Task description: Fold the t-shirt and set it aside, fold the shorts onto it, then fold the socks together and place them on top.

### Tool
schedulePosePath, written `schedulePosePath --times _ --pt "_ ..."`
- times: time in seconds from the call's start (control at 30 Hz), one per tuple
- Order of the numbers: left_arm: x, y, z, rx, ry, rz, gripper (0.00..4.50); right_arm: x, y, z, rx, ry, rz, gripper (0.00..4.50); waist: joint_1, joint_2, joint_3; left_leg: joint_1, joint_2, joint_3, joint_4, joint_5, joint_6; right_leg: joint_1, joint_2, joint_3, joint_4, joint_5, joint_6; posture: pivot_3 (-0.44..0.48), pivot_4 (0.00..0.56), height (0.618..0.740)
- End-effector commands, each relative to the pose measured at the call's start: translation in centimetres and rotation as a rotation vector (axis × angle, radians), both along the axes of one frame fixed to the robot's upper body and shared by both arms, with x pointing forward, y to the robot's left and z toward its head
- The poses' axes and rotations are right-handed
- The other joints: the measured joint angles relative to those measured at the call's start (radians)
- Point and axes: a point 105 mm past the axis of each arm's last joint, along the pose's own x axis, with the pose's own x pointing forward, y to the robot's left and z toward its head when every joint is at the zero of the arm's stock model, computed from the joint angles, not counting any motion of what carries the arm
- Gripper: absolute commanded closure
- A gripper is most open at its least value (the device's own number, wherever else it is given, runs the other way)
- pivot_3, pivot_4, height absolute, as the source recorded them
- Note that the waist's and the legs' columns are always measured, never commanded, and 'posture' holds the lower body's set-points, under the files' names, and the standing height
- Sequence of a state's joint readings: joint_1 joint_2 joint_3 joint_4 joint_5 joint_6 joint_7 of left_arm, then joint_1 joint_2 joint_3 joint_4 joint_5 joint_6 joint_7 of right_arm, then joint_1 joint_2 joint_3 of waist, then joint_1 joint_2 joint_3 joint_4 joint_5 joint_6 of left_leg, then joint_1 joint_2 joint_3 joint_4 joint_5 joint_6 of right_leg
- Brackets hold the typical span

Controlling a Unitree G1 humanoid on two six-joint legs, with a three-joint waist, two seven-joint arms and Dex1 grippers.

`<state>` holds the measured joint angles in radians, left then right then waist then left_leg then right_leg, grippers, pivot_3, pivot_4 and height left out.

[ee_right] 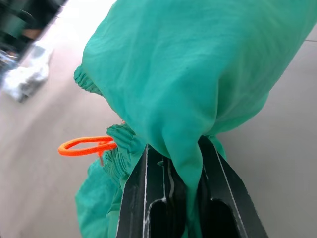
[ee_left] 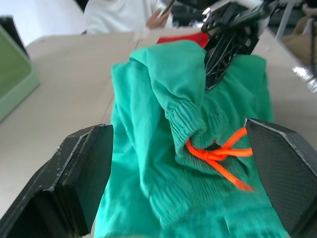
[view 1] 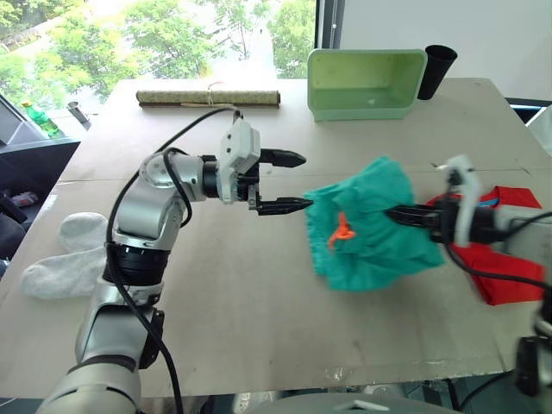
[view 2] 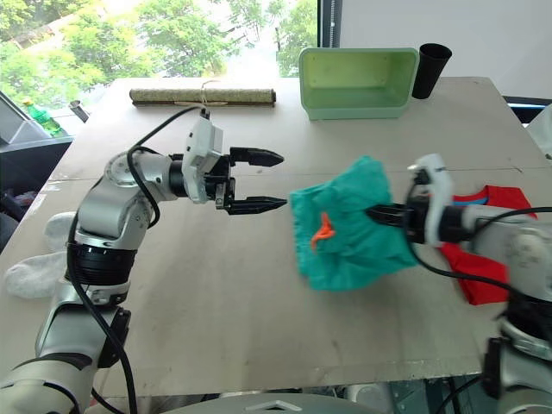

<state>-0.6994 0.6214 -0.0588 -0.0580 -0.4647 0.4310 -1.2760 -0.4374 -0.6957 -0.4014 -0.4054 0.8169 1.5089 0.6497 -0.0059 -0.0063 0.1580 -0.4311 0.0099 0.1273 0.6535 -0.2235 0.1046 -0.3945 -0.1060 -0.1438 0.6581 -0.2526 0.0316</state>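
Observation:
The teal shorts (view 1: 371,226) hang bunched above the table's right half, orange drawstring (view 1: 341,232) dangling at their left side. My right gripper (view 1: 405,215) is shut on a fold of the shorts (ee_right: 188,99), lifting them. The red t-shirt (view 1: 504,250) lies folded on the table behind and under my right arm, partly hidden. My left gripper (view 1: 293,181) is open just left of the shorts, its fingers level with the waistband (ee_left: 198,148) and touching nothing. Two grey socks (view 1: 65,254) lie at the table's left edge.
A light green bin (view 1: 366,82) and a black cup (view 1: 436,71) stand at the back right. A rolled mat (view 1: 207,98) lies along the back edge. The cardboard-covered table (view 1: 224,310) spreads bare in front. A person (ee_left: 129,15) sits beyond the table in the left wrist view.

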Motion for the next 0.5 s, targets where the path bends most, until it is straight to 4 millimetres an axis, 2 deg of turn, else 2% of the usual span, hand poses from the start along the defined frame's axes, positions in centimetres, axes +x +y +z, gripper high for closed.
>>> schedulePosePath --times 0.03,0.17,0.3,0.4,0.5 --pt "-2.0 -0.9 2.0 -0.024 -0.014 -0.079 0.0 -2.1 -4.4 2.3 -0.059 -0.029 -0.079 4.5 0.003 0.0 0.0 0.0 0.0 0.0 0.0 0.0 0.0 0.0 0.0 0.0 0.0 0.0 0.0 0.0 0.15 0.74" --pt "-2.9 -1.2 2.0 0.001 0.013 -0.111 0.0 -4.0 -9.7 3.1 -0.118 0.036 -0.182 4.5 0.011 0.001 0.0 0.0 0.0 0.0 0.0 0.0 0.0 0.0 0.001 0.0 0.0 0.0 0.0 0.0 0.15 0.74" --pt "-3.2 -1.3 1.6 0.045 0.011 -0.128 0.0 -4.6 -14.9 2.5 -0.181 0.093 -0.281 4.5 0.013 0.001 0.0 0.002 0.0 0.001 0.0 0.0 0.0 0.001 0.001 0.001 0.0 0.0 0.0 0.0 0.15 0.74" --pt "-3.2 -1.2 1.6 0.053 0.012 -0.13 0.0 -4.3 -17.8 2.1 -0.208 0.091 -0.339 4.5 0.017 0.001 0.0 0.001 0.0 0.001 0.0 0.0 0.0 0.001 0.001 0.001 0.0 -0.001 0.001 0.0 0.15 0.74" --pt "-3.1 -1.1 1.7 0.056 0.012 -0.132 0.0 -3.9 -19.4 1.7 -0.244 0.083 -0.356 4.5 0.018 0.001 0.0 0.001 0.0 0.001 0.0 0.0 0.0 0.001 0.001 0.002 0.0 -0.001 0.001 0.0 0.15 0.74"
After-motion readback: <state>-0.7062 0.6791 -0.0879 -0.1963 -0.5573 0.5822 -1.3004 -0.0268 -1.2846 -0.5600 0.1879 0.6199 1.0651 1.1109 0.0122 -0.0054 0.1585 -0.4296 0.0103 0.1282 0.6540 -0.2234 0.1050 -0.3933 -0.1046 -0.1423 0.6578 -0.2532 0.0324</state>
